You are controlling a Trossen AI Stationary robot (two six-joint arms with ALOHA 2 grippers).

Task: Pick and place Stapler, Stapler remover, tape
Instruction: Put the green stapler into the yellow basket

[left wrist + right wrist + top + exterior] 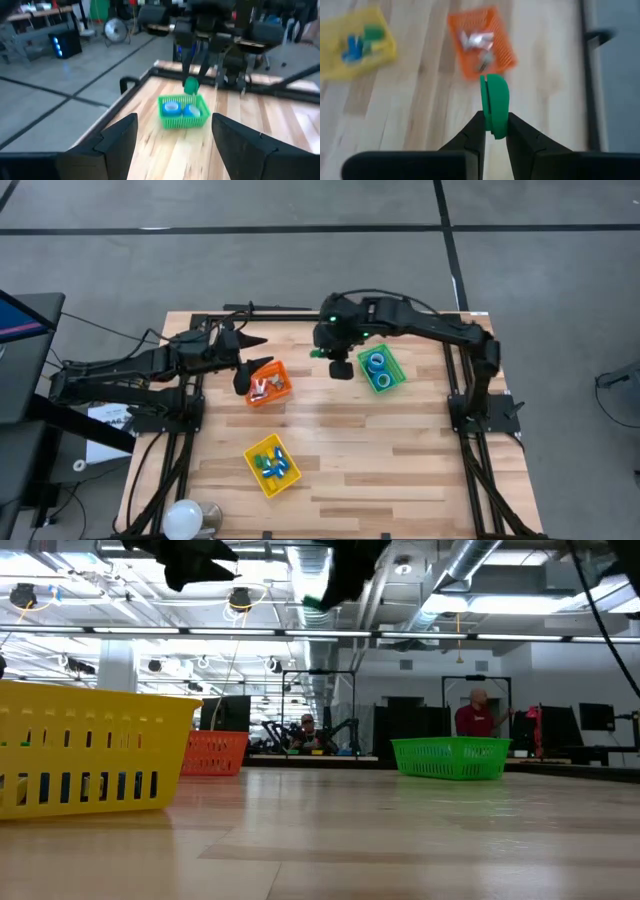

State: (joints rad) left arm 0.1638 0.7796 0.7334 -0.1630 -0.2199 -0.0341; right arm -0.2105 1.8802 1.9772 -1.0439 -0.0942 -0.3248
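**Desk:** Above the wooden table [400, 460], what are you carrying?

**Floor:** You are holding a small green piece [494, 105] in the right gripper [495, 131], its fingers pinching narrow on the lower edge, edge-on. In the high view it is hanging just beside the green bin [381, 369], on the side facing the orange bin [268, 383]. Whether it is a stapler or a remover, I cannot tell.

**Desk:** And the tape?

**Floor:** Blue rolls of tape [377, 364] are lying inside the green bin. Silvery pieces are sitting in the orange bin, small coloured oblongs in the yellow bin [272, 464].

**Desk:** What is threatening the carry?

**Floor:** You are gripping only a thin margin of the piece, so a quick swing is likely to twist it loose over bare wood. The left gripper [175, 145], fingers standing wide and empty, is hovering at the orange bin's upper left corner in the high view. If that is your target, you are risking a clash between the arms. Releasing too high, the piece could be bouncing off a rim.
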